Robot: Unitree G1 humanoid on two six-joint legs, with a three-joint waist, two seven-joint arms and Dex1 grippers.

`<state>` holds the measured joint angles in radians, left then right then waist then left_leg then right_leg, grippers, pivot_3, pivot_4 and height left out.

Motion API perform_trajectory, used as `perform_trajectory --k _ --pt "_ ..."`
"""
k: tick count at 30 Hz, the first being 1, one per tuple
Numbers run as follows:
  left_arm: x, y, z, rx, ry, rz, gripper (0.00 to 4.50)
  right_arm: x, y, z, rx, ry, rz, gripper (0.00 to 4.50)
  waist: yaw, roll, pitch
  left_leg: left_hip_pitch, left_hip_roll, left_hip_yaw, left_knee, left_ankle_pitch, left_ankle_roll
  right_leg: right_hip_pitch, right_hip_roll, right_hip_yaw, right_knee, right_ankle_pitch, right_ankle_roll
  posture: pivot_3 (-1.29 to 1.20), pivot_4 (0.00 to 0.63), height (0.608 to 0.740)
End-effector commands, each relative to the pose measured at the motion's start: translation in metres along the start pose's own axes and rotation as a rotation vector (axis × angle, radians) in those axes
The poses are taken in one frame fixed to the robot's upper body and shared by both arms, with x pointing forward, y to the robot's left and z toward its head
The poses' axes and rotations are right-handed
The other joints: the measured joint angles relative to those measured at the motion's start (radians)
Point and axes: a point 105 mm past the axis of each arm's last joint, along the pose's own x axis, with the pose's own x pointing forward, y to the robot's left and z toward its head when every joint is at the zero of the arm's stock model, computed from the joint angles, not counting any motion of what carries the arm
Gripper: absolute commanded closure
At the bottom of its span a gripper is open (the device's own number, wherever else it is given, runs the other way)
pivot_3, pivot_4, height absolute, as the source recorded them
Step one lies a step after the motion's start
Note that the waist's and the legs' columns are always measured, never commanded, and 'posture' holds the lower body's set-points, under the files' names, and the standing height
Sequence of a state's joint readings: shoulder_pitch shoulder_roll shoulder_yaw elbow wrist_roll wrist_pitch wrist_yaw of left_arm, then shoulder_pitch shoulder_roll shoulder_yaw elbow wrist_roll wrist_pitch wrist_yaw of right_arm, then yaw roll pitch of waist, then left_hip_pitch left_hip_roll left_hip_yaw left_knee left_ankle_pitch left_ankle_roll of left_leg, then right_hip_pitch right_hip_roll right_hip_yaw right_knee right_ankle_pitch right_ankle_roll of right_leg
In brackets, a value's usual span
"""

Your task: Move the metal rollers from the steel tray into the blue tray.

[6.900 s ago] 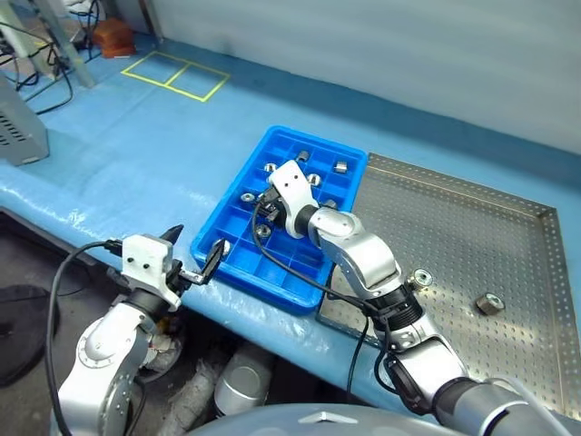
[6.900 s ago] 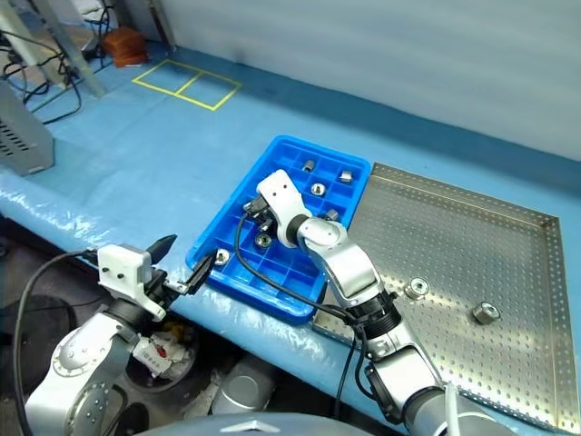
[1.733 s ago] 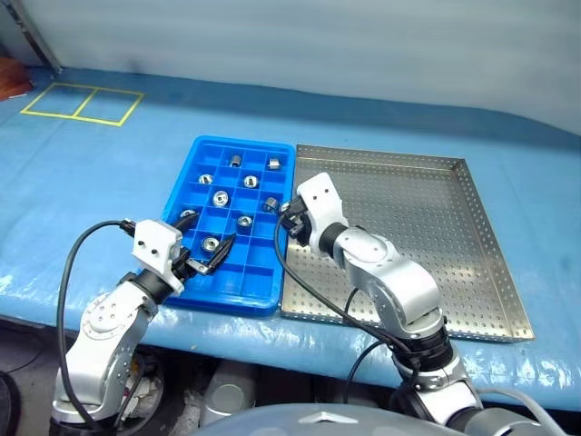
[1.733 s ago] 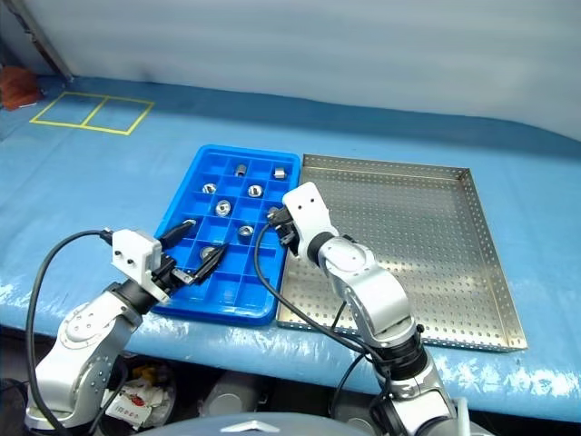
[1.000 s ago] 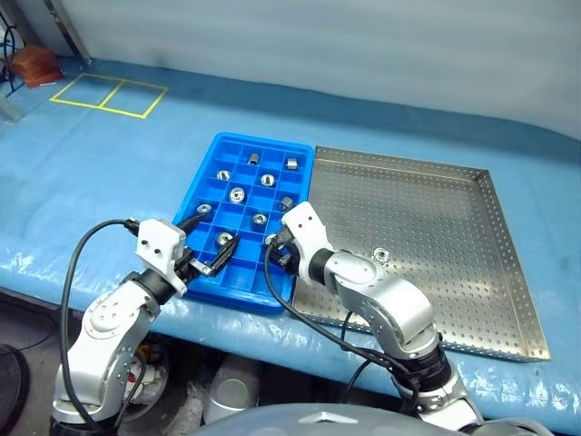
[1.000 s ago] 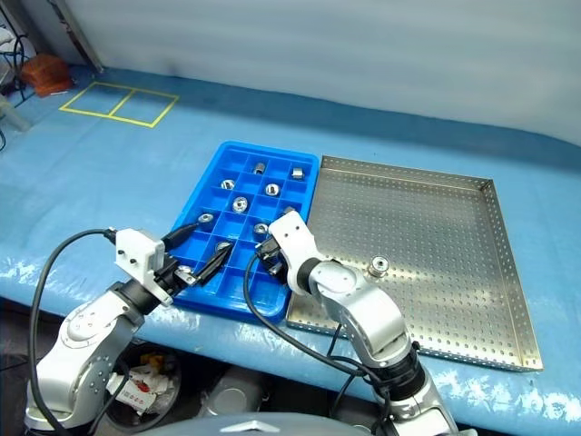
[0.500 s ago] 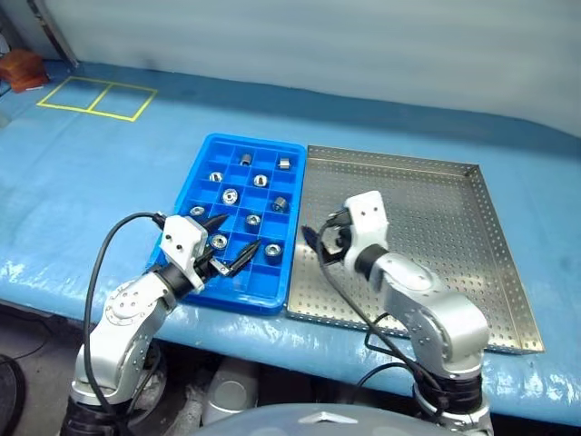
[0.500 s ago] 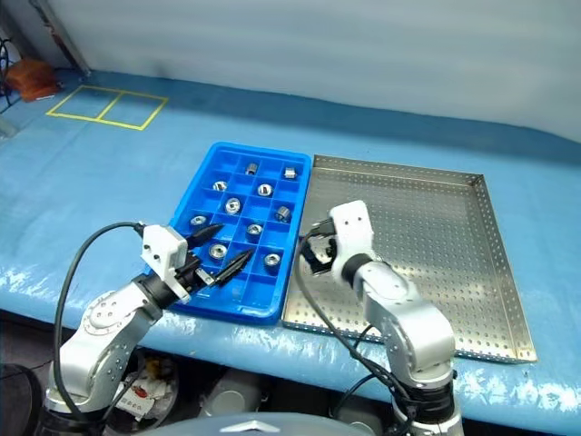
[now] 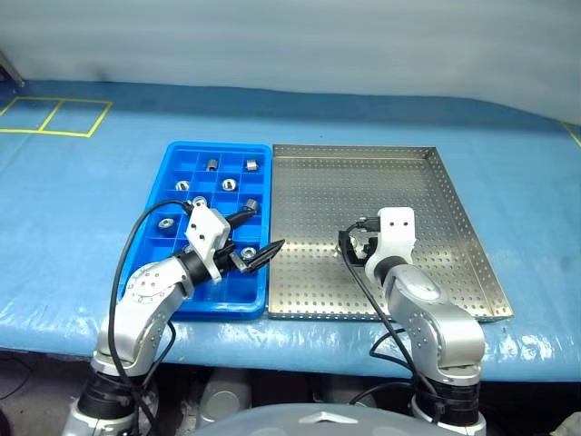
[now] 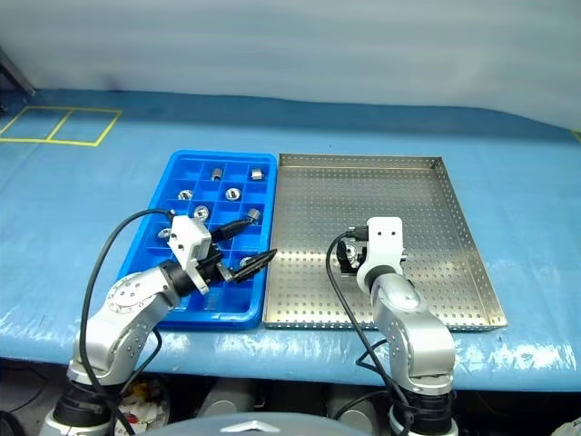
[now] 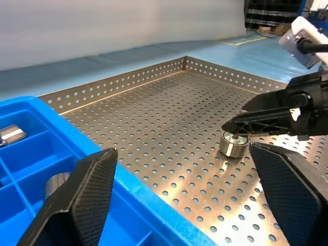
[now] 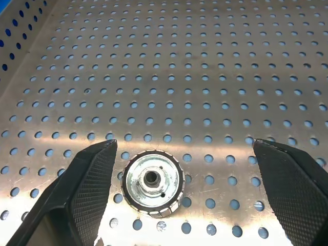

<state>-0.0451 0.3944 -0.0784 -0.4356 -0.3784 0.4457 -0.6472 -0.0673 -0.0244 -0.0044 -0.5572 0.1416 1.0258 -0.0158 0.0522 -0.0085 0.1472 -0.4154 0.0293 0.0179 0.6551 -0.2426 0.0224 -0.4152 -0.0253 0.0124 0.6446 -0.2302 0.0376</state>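
While one metal roller [image 12: 151,180] remains on the perforated floor of the steel tray [image 9: 427,195], toward its near edge, the step in hand is judged to be the pickup of that last piece. The right gripper [image 12: 179,205] hovers low over it with jaws wide and empty; the roller lies on its flat face, dark centre hole upward, between the two fingers but closer to one of them, touching neither.

The left gripper [image 9: 252,243] hangs over the near right corner of the blue tray [image 9: 177,150], jaws likewise wide and holding nothing. Several rollers already sit in the compartments of that tray, which lies flush beside the steel tray on the blue worktop [image 9: 82,209].

Next move, as judged: centre the right jaws on the roller, lower them to the tray floor, close across its ribbed side, lift clear of the rim and carry it to a vacant compartment. A slip on the smooth metal is the likely fault.
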Motion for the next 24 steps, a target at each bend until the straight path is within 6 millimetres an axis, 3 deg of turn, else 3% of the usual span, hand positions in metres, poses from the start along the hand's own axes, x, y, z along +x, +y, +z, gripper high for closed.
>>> perform_trajectory --k 1,7,10,12,17,24 --pt "0.001 -0.003 0.009 0.028 -0.034 -0.023 0.0 0.005 0.01 0.009 -0.01 -0.045 0.044 0.04 -0.005 0.0 0.0 0.0 0.0 0.0 0.0 0.0 0.0 0.0 0.0 0.0 0.0 0.0 0.0 0.18 0.15 0.74" --pt "-0.001 -0.001 0.008 0.03 -0.034 0.003 0.0 0.018 0.018 -0.003 -0.051 0.0 0.078 0.04 -0.007 0.0 0.0 0.0 0.0 0.0 0.0 0.0 0.0 0.001 0.0 0.001 0.0 0.001 0.001 0.18 0.15 0.74" --pt "-0.006 0.0 0.007 0.027 -0.034 0.032 0.0 0.018 0.021 -0.01 -0.073 0.025 0.096 0.55 -0.006 0.0 0.0 0.0 0.0 0.0 0.0 0.0 0.0 0.0 0.0 0.001 0.0 0.001 0.001 0.24 0.15 0.74" --pt "-0.009 0.004 0.008 0.039 -0.044 0.069 0.0 0.016 0.024 -0.01 -0.088 0.024 0.112 1.21 -0.003 0.0 0.0 0.0 0.0 0.0 0.0 0.0 0.0 0.0 -0.001 0.001 0.0 0.001 0.001 0.26 0.15 0.74" --pt "-0.019 0.015 0.014 0.055 -0.079 0.17 0.0 0.009 0.035 0.01 -0.147 -0.028 0.18 2.76 0.011 0.0 0.0 0.001 0.001 0.0 0.0 0.0 0.0 0.0 0.0 0.001 0.0 0.001 0.002 0.29 0.15 0.74" --pt "-0.045 0.033 0.015 0.082 -0.096 0.346 0.0 -0.009 0.077 0.051 -0.348 -0.124 0.424 2.77 0.039 -0.001 0.001 0.0 0.001 -0.001 0.0 0.0 0.0 0.0 -0.001 0.0 0.0 0.001 0.002 0.36 0.15 0.74"
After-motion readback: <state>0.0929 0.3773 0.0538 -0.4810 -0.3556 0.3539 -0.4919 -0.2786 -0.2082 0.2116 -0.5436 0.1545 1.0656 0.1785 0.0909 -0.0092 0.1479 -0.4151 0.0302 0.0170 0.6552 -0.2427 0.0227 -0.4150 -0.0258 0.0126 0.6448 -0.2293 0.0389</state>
